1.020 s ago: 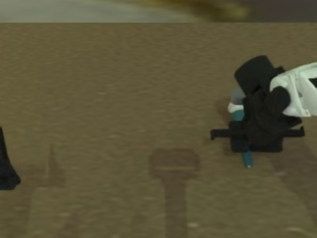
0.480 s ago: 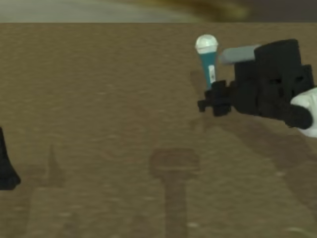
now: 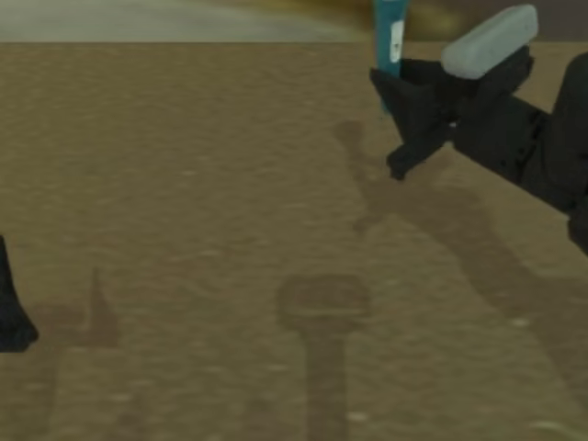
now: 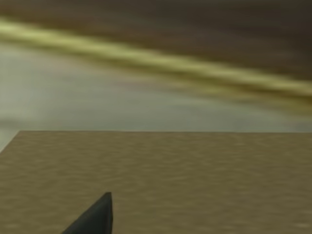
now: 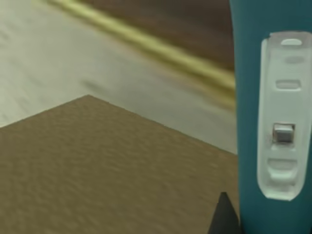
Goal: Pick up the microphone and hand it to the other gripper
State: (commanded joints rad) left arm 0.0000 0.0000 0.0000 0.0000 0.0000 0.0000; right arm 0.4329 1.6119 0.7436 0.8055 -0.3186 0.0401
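The microphone [image 3: 390,41] hangs upright above the table at the top view's upper right. Only its teal handle and white switch strip show there; the white head is cut off by the picture's top edge. My right gripper [image 3: 390,119] is shut on the lower handle, its pale grey block [image 3: 490,39] behind the fingers. In the right wrist view the microphone [image 5: 270,122] fills one side, with one black fingertip [image 5: 223,217] pressed against it. My left gripper [image 3: 11,317] is parked at the left edge, far from the microphone. One of its fingertips [image 4: 100,217] shows, set wide over the table.
The brown table [image 3: 230,184] carries nothing else. Shadows of the arms lie across its middle [image 3: 323,312] and right. The table's far edge [image 3: 184,41] runs just behind the right gripper.
The right gripper closed on the microphone on the table, lifted it and turned it upright. It has since risen further, so the white head has left the top view.
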